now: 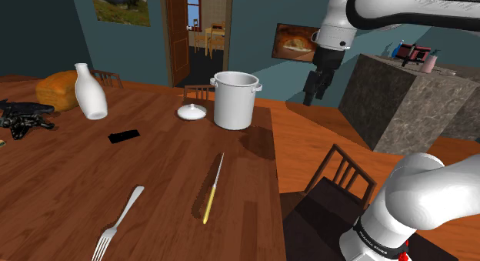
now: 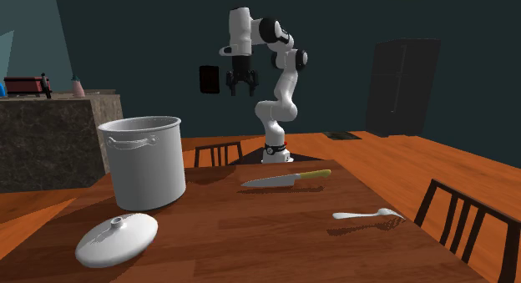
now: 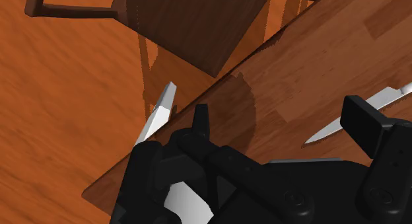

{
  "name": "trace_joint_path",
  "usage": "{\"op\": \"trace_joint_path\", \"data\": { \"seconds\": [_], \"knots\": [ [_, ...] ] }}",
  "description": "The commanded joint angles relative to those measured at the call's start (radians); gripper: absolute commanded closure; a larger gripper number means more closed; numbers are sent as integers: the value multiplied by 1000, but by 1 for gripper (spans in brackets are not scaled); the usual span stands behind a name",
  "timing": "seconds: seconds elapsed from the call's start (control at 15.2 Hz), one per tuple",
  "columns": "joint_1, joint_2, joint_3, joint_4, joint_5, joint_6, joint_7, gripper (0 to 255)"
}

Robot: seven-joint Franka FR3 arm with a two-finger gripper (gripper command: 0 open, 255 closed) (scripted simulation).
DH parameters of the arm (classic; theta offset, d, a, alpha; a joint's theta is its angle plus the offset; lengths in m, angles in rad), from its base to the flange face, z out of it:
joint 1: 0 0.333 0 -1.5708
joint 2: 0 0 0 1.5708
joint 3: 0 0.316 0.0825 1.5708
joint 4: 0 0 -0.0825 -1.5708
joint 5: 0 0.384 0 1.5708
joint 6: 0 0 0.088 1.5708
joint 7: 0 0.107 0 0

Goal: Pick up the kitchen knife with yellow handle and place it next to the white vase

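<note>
The kitchen knife (image 1: 209, 192) lies flat on the wooden table (image 1: 69, 182) near its right edge in the shoulder view, silver blade toward the pot, yellow handle toward the front. The white vase (image 1: 90, 92) stands upright at the table's far left. My gripper (image 1: 315, 90) hangs high in the air, open and holding nothing, past the table's right edge and beyond the pot. From across the table, the knife (image 2: 284, 179) lies well below the gripper (image 2: 240, 89). In the wrist view the fingers (image 3: 201, 120) stand apart and the knife blade (image 3: 327, 131) lies on the table far beneath them.
A large white pot (image 1: 235, 99) and its lid (image 1: 191, 112) stand at the table's far side. A fork (image 1: 119, 221) lies near the front, a small black object (image 1: 123, 135) in the middle. A chair stands at the right edge. A stone counter (image 1: 408, 105) stands behind.
</note>
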Motion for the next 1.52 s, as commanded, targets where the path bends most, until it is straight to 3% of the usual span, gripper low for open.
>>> {"op": "trace_joint_path", "data": {
  "seconds": [0.0, 0.73, 1.12, 1.45],
  "knots": [
    [0, 0, 0, 0, 0, 0, 0, 0],
    [-16, 59, 282, -154, 174, 224, 498, 0],
    [-44, 205, 446, -143, 231, 374, 772, 0],
    [-94, 382, 584, -86, 216, 501, 1016, 0]
  ]
}}
